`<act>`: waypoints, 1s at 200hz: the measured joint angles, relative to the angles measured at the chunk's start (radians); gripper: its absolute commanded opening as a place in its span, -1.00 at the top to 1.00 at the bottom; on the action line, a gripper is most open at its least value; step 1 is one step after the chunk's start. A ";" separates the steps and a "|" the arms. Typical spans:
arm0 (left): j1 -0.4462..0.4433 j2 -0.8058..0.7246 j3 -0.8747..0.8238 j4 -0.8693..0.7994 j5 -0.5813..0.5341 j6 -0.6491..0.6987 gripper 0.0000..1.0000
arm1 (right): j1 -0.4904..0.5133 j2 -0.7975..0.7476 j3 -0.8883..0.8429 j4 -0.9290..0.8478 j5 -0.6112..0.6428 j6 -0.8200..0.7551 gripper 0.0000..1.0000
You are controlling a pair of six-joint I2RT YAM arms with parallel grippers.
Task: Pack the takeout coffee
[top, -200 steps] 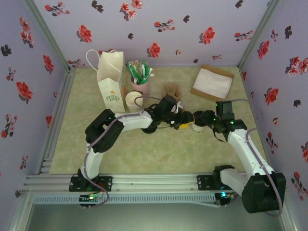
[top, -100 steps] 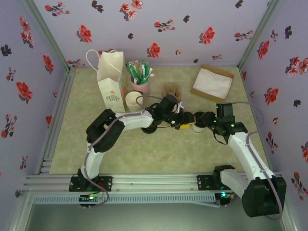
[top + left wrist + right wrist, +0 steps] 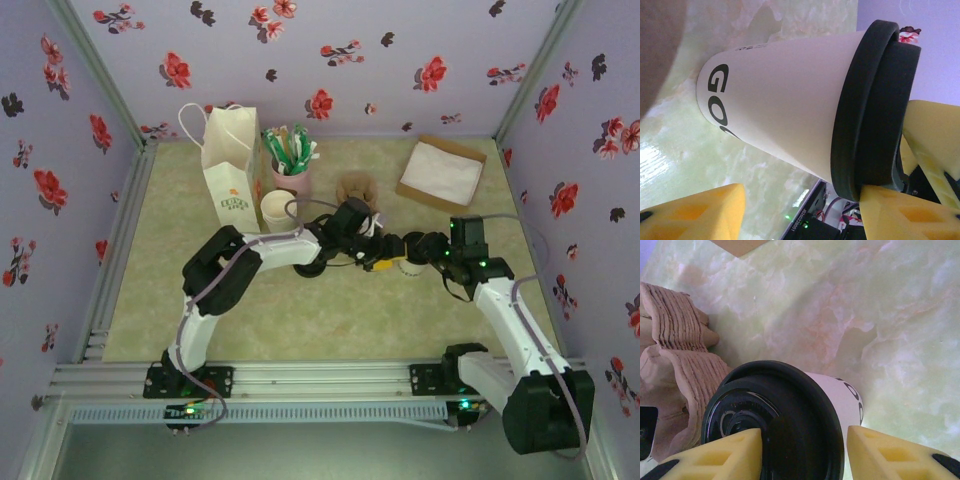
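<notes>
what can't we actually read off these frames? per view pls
- Left wrist: the takeout coffee print shows "GO"; the rest curves out of sight. Whether the left gripper finger under the black lid touches it is unclear.
- Right wrist: the lid hides the cup wall, so right gripper pad contact cannot be told. The pulp carrier is cut off by the left edge.
- Top external: both grippers cover most of the cup; print on the green sachets is too small.

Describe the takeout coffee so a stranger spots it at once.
On the green marbled table, look right of centre, nearer than the brown pulp carrier. The takeout coffee is the cream cup with black lettering; unlike the cup stack by the paper bag, it wears a black lid.
</notes>
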 measured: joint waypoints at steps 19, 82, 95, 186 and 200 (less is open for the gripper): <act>0.000 0.005 0.009 -0.003 0.005 0.000 -0.26 | -0.002 -0.002 -0.010 0.023 0.000 0.013 0.05; -0.005 0.006 0.032 -0.051 0.002 0.052 -0.07 | -0.003 -0.029 -0.041 0.048 -0.005 0.025 0.05; -0.007 0.006 0.036 -0.063 -0.002 0.070 -0.03 | -0.003 -0.033 -0.045 0.048 -0.006 0.026 0.05; -0.015 0.020 0.122 -0.211 -0.038 0.218 0.07 | -0.003 -0.064 -0.085 0.084 -0.008 0.042 0.06; -0.015 0.021 0.132 -0.230 -0.045 0.241 0.07 | -0.003 -0.066 -0.090 0.091 -0.008 0.044 0.06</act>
